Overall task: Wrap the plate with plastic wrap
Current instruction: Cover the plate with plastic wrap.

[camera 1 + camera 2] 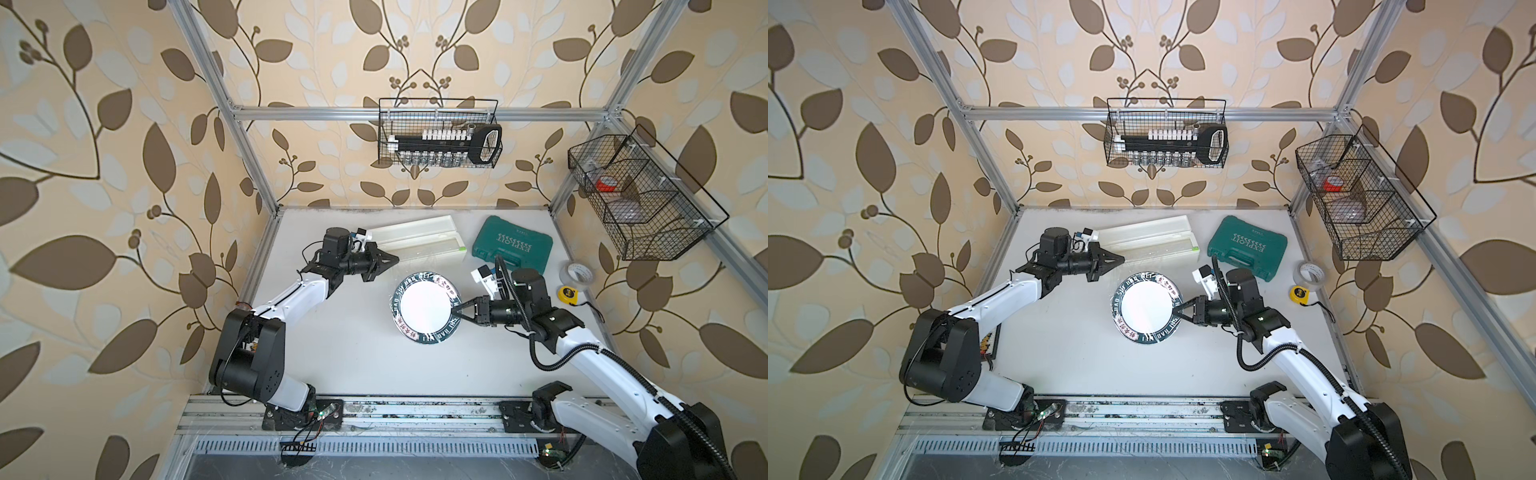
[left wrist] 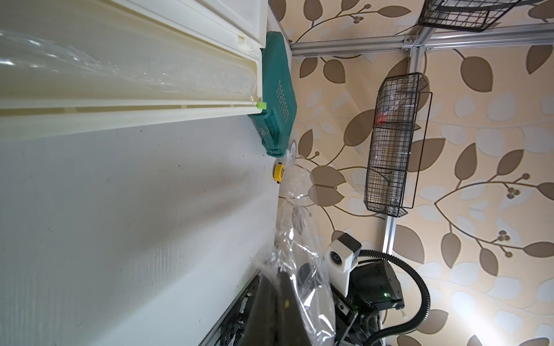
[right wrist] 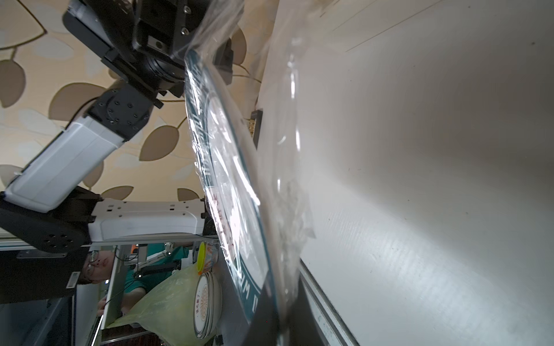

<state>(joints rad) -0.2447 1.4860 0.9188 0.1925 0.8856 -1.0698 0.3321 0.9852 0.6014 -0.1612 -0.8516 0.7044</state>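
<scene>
Nearest the arm bases, the front of the desk (image 1: 332, 353) carries nothing but the arms reaching over it. Above mid-desk hangs the plate (image 1: 428, 338), white centre and dark lettered rim, with plastic wrap (image 2: 296, 227) drawn crinkled over its face. The plate is held up off the desk. The right tool (image 1: 454, 309) is closed, its tips pinched on the plate's rim on the right arm's side, through the film. Beyond the plate, the left tool (image 1: 395, 259) is also closed, with film bunched at its tip, just beside the front edge of the long white dispenser box (image 1: 419, 239). A green tool case (image 1: 513, 245) lies beside the box's far end, with a clear tape roll (image 1: 575, 274) and a yellow tape measure (image 1: 567, 294) near the desk's right edge. A wire basket (image 1: 440, 133) hangs on the back wall.
</scene>
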